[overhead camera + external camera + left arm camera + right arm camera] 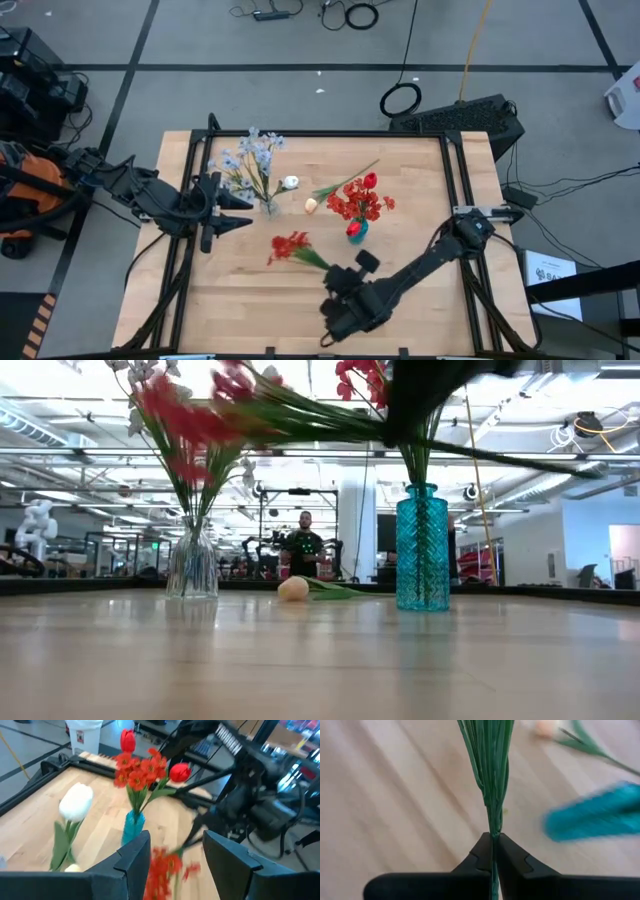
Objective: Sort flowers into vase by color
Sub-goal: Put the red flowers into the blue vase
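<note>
A clear glass vase [268,205] [193,565] holds pale blue-white sprays [250,160], and a white bud [290,182] [76,802] leans out beside them. A teal vase [357,230] [422,550] [134,827] holds red flowers [362,198]. A cream bud [311,204] [293,588] lies on its side on the table between the vases. My right gripper [345,282] [492,840], near the table's near edge, is shut on a red cluster flower [290,245] [165,867]. My left gripper [235,212] [172,855] hovers open, left of the clear vase. My right gripper pinches the red cluster's green stem [493,827] between its two fingers, at the narrow part below where the leaves spread. The fingers lie across the stem. The flower is lifted clear of the table, its red head [185,420] pointing toward the table's left.
The two vases stand near the table's middle, about a third of the table's width apart, with the cream bud's stem [345,178] slanting toward the far edge. Black frame rails [190,170] run along the table's sides. Bare wood [250,310] lies along the near edge.
</note>
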{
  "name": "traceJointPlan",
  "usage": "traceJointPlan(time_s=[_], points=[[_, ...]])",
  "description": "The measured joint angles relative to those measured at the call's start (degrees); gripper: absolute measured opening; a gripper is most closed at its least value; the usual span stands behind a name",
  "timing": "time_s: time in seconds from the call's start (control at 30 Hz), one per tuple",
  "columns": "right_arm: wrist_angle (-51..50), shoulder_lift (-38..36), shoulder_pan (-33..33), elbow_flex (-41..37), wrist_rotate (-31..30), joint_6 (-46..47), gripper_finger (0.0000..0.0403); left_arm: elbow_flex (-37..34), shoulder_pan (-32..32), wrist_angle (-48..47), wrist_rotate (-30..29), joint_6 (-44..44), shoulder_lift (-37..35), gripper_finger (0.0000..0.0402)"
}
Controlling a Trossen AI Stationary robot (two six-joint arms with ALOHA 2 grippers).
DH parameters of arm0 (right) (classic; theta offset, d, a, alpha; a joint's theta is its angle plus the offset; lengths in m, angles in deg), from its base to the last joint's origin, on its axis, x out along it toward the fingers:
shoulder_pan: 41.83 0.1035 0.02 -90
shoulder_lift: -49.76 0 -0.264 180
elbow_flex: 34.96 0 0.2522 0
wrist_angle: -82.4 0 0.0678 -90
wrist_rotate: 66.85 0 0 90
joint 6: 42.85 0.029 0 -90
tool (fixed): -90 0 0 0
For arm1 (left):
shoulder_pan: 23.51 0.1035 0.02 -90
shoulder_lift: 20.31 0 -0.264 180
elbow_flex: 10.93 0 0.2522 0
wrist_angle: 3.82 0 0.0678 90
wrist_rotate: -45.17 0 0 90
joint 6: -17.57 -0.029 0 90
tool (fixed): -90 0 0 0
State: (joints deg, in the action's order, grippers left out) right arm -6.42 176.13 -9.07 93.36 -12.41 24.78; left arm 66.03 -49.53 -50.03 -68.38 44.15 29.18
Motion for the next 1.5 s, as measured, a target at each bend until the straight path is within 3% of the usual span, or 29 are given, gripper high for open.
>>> traceJointPlan(time_s=[0.1,0.5,0.8,0.93,1.17,1.33,1.5], points=[[-6.0,-0.1,0.8,-0.1,-0.6,2.9,0.0001,0.0,0.0,-2.0,0.0,0.0,0.3,0.0187],[-9.8,-0.5,3.7,-0.1,-1.3,6.1,0.0,0.0,0.0,-3.8,0.0,0.0,1.7,0.0187],[-7.0,-0.5,8.3,-7.3,1.2,17.9,0.0,0.0,0.0,-3.9,0.0,-0.5,1.8,0.0187],[0.2,-2.6,10.7,-12.9,3.1,22.0,0.0,0.0,0.0,-4.1,0.0,-4.2,2.0,0.0187],[19.2,-14.1,14.8,-29.4,1.5,27.8,0.0,0.0,0.0,-4.1,0.0,-6.5,3.0,0.0187],[31.2,-24.6,18.5,-40.6,-5.5,24.5,0.0,0.0,0.0,-4.1,0.0,-6.5,3.8,0.0187],[38.4,-35.7,22.4,-50.3,-17.9,21.2,0.0,0.0,0.0,-4.1,-0.1,-6.4,4.5,0.0187]])
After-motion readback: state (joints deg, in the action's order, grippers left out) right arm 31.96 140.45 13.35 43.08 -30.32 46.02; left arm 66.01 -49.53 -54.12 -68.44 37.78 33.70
